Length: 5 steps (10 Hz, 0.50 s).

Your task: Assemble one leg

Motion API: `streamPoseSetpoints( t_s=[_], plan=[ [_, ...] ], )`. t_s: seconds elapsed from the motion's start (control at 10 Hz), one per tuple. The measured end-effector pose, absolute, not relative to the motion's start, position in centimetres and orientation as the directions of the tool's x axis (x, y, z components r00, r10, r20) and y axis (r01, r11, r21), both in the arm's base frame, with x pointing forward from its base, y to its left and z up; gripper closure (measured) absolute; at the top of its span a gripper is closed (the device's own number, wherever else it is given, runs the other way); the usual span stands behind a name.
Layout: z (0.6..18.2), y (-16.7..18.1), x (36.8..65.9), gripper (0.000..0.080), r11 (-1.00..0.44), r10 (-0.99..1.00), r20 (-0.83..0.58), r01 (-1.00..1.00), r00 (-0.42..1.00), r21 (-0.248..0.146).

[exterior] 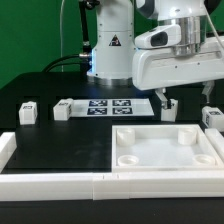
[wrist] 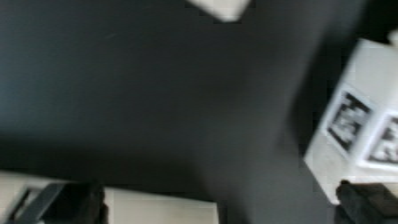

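Several small white legs with black-and-white markers stand on the black table: two at the exterior view's left (exterior: 27,112) (exterior: 62,109), one by the panel's far edge (exterior: 168,110), one at the right (exterior: 211,117). My gripper (exterior: 185,97) hangs open and empty above the table, behind the large white square panel (exterior: 165,147). Its fingertip at the exterior view's left is just above the leg by the panel. In the wrist view my gripper (wrist: 214,206) shows two dark fingertips (wrist: 64,204) wide apart, with nothing between them but dark table and a pale surface (wrist: 164,200).
The marker board (exterior: 108,105) lies flat between the left legs and my gripper. A white raised border (exterior: 100,182) runs along the table's near edge. The robot base (exterior: 112,45) stands behind. A white corner (wrist: 222,8) shows in the wrist view.
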State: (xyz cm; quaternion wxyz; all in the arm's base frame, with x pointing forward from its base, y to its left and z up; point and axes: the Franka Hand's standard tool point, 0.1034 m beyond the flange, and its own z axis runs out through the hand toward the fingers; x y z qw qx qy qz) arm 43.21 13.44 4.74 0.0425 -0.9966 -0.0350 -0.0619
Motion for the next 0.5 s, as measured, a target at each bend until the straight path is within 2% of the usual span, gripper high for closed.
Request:
streamPoseSetpoints(
  t_s=[0.3,0.5],
  plan=[
    [4.7,16.4,42.2,0.0151,-0.976,-0.190,0.091,-0.178,0.978,-0.125],
    [4.8,16.8,42.3,0.0151,-0.986,-0.130,0.095,-0.118,0.987,-0.120]
  ],
)
